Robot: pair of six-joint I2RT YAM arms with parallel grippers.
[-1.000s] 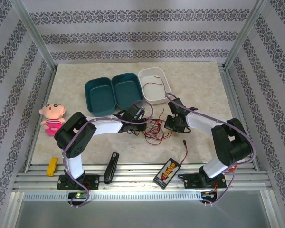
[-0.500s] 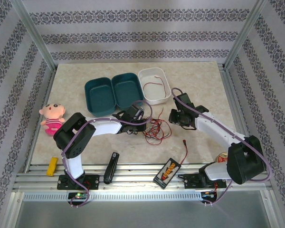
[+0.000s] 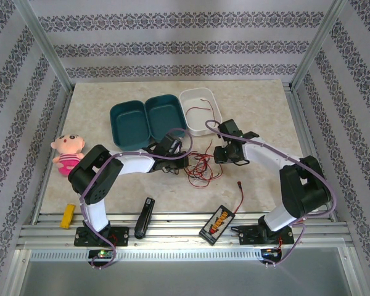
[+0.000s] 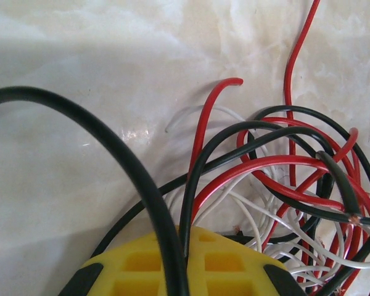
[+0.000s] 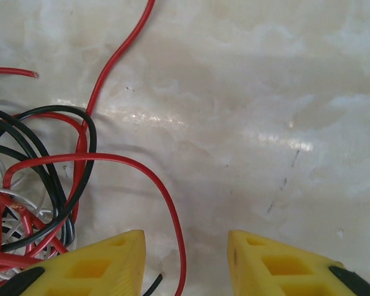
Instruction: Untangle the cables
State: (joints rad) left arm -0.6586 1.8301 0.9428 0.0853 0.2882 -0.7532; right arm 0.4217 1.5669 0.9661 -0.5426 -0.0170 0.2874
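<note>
Left gripper (image 4: 184, 262): jaws pressed together, pinching a black cable (image 4: 126, 163) that is arching out of the seam and back toward the heap. It is sitting low over the table (image 3: 265, 105), on the near side of the white tub (image 3: 217, 120), off that tub's left corner. Judged purpose: it is anchoring one side of the knot so that the other arm has something to pull against.

Right gripper (image 5: 185, 262): fingers standing apart, gripping nothing. A red cable (image 5: 132, 161) is curving down just inside its left finger. It is hovering close to the table just off the white tub's near right corner. Judged purpose: it is lining up for a pick on the red loop.

Cables (image 3: 201, 168): red, black and white, lying knotted in one heap on the near side of the white tub, between the two grippers. The white strands (image 4: 259, 225) are running underneath the red and black loops, so they are probably going to come free last. None is looking separated yet.

Red strand (image 3: 198, 106): lying inside the white tub. I cannot tell whether it is joining the heap or lying apart from it.
</note>
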